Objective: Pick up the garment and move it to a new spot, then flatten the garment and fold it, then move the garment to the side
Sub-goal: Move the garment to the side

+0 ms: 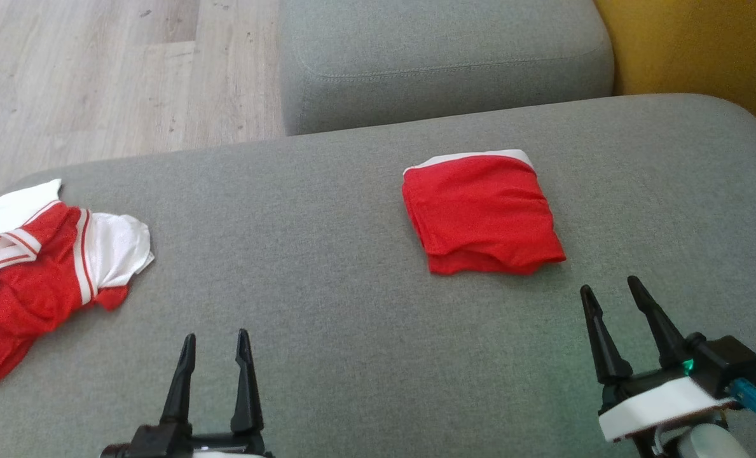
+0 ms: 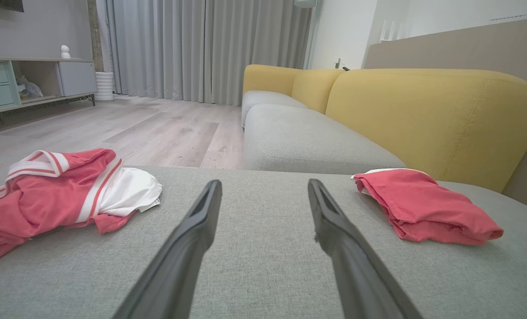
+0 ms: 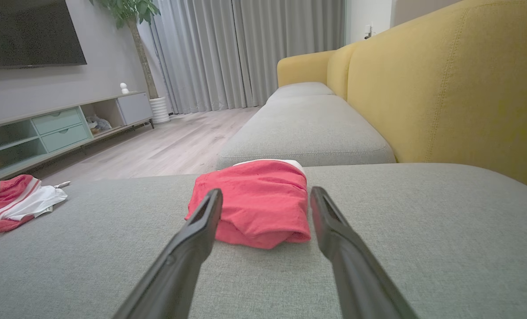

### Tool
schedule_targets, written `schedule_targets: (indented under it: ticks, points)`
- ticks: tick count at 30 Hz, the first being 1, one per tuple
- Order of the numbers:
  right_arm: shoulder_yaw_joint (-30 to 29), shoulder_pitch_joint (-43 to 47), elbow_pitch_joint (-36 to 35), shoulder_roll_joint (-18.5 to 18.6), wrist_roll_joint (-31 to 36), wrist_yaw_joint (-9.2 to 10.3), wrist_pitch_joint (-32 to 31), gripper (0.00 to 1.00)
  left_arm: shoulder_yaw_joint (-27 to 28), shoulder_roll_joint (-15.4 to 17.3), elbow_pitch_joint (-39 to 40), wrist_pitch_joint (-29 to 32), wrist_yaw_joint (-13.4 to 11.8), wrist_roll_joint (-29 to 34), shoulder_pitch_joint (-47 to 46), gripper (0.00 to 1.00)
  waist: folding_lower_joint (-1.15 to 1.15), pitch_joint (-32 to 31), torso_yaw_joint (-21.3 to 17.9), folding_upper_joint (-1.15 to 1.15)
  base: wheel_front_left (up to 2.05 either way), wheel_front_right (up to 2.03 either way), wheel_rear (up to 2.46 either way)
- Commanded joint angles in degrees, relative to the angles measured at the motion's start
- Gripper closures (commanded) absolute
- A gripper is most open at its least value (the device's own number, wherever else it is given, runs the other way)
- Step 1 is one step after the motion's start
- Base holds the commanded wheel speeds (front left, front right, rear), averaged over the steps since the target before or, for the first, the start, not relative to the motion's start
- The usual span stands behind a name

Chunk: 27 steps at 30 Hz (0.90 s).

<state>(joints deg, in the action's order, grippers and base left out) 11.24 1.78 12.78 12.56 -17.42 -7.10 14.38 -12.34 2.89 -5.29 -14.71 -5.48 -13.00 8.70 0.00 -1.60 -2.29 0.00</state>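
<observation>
Resting on cushion (image 1: 327, 222), folded garment (image 1: 482, 216), crumpled garment (image 1: 41, 280) (two), left end effector (image 1: 217, 335), right end effector (image 1: 610, 285), both apart.

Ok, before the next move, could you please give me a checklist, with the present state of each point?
1. Left gripper open, holding nothing: ok.
2. Right gripper open, holding nothing: ok.
3. Folded red garment compact, apart from both grippers: ok.
4. Folded red garment already at its final side spot: cannot tell.
5. Crumpled red and white garment flattened: not ok, it lies bunched at the left edge.
6. Bare seat cushion between the garments for spreading: ok.
</observation>
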Motion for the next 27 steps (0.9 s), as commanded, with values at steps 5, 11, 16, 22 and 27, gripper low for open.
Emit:
schedule_targets:
  ticks: [5, 11, 16, 22, 27]
  points:
    - [0.83, -1.62, -1.25, 0.31, 0.81, -0.39, 0.62, 0.0, 1.2, -0.02, 2.08, -0.29, 0.1, 0.79, -1.44, 0.0, 0.0, -0.07, 0.01, 0.0, 0.0, 0.0, 0.0]
    - [0.62, -1.78, -1.06, 0.33, 1.08, -0.39, 0.62, 0.0, 1.07, -0.02, 2.61, -0.29, 0.02, 1.17, -1.55, 0.0, 0.0, 0.54, 0.16, 0.0, 0.0, 0.0, 0.0]
    - [-0.21, -2.62, -0.72, 0.27, 1.22, -0.39, 0.62, 0.0, 0.64, -0.02, 3.51, -0.29, -0.12, 1.43, -2.1, 0.0, 0.0, 2.02, 0.69, 0.0, 0.0, 0.0, 0.0]
    - [0.18, -9.16, 1.62, 1.61, 0.11, -0.39, 0.62, 0.0, -0.39, -0.02, 6.14, -0.29, -0.77, 2.31, -4.96, 0.0, 0.0, 8.34, 1.7, 0.0, 0.0, 0.0, 0.0]
    - [1.03, -22.06, 11.33, 4.39, -3.41, -0.39, -0.8, 0.0, -2.8, -0.02, 8.25, -0.29, -1.8, 2.49, -9.2, 0.0, 0.0, 15.32, 3.17, 0.0, 0.0, 0.0, 0.0]
